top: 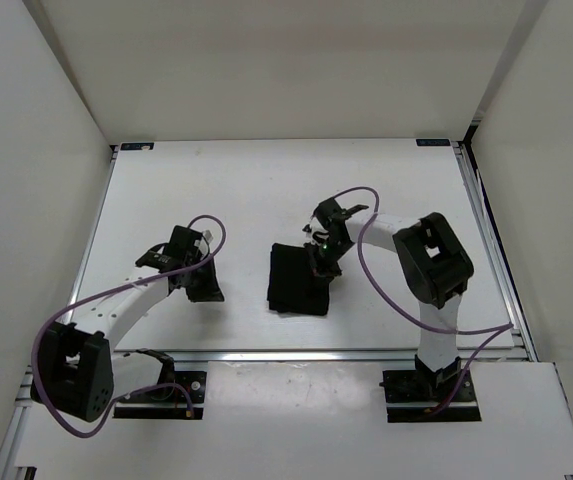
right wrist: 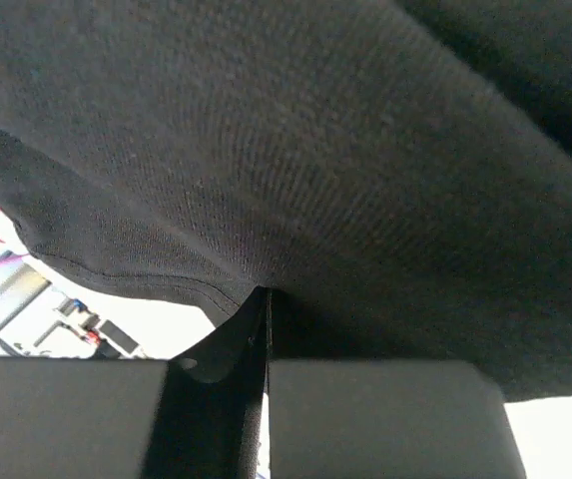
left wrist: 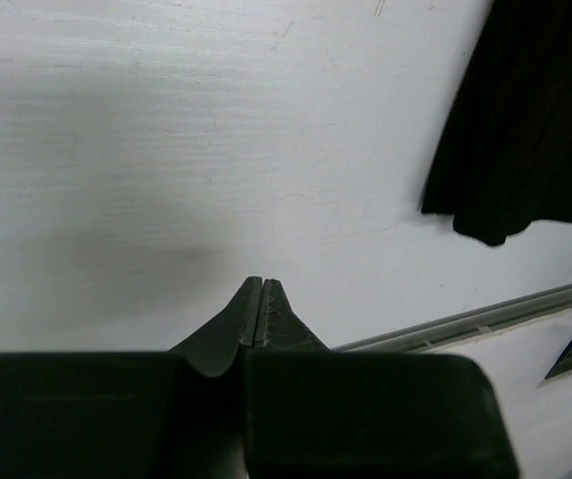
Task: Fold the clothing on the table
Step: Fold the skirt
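The clothing [top: 294,285], a black fabric garment, lies folded into a small rectangle near the middle of the white table [top: 236,190]. My right gripper [top: 320,265] sits at its upper right edge. In the right wrist view the clothing [right wrist: 315,150] fills the frame, and my right gripper [right wrist: 266,292] is shut with the fabric's hem drawn in to its tips. My left gripper [top: 209,292] hovers over bare table left of the garment, apart from it. It is shut [left wrist: 263,282] with nothing between its fingers, and the clothing [left wrist: 535,120] shows at the upper right.
A metal rail [left wrist: 485,319] runs along the table's near edge, with more rails down the right side [top: 491,240]. White enclosure walls stand on three sides. Purple cables [top: 376,270] loop off both arms. The arm bases [top: 431,390] are bolted at the near edge.
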Controlling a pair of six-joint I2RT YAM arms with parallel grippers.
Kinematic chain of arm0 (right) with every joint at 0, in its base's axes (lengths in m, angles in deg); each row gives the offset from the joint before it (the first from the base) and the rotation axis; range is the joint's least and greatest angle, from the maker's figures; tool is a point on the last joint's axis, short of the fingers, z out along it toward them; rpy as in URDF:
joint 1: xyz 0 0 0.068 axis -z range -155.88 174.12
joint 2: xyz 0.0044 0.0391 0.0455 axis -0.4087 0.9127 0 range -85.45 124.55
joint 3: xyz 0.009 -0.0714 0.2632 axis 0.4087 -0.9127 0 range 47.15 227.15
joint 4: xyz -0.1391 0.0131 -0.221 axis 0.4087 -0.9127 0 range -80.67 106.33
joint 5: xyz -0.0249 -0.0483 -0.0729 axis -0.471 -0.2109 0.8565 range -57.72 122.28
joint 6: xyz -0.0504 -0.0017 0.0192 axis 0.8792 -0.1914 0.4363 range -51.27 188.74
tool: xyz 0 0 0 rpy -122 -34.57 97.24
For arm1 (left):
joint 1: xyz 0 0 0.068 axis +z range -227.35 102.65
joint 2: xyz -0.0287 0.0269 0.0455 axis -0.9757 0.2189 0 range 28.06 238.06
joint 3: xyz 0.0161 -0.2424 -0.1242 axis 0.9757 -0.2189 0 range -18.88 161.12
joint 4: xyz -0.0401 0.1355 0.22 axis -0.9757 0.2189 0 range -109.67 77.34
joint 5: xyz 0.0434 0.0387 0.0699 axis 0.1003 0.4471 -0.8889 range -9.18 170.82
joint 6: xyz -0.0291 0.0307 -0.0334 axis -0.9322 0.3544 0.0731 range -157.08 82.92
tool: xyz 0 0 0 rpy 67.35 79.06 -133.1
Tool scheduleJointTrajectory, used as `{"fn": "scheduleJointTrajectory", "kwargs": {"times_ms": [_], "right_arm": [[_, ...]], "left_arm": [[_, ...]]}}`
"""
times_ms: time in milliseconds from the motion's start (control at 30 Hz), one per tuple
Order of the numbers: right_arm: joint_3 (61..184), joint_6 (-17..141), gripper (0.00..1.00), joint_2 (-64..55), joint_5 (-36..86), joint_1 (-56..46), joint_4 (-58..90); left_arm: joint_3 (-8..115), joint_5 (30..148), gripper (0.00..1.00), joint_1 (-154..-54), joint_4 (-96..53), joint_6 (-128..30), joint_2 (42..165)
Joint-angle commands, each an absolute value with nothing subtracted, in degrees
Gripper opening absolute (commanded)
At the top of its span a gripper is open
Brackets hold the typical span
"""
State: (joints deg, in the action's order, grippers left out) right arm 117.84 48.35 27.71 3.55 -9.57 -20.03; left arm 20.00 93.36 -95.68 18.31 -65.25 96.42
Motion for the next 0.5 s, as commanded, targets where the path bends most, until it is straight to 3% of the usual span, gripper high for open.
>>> {"fn": "scheduleJointTrajectory", "kwargs": {"times_ms": [0,200,333,467], "right_arm": [[123.41,51.33,0.0,33.71,10.39,-8.14,-17.68],[137.13,52.65,0.0,40.49,13.02,-6.03,-20.05],[141.71,53.79,0.0,36.57,13.29,-5.68,-20.58],[144.0,55.81,0.18,28.91,13.21,-5.67,-24.35]], "left_arm": [[19.53,93.3,0.05,-95.55,19.18,-65.65,94.24],[21.46,92.69,0.06,-96.78,19.88,-65.3,95.47],[21.91,92.43,0.09,-96.69,19.8,-64.94,96.0],[21.82,92.77,0.21,-96.69,18.48,-65.12,95.3]]}}
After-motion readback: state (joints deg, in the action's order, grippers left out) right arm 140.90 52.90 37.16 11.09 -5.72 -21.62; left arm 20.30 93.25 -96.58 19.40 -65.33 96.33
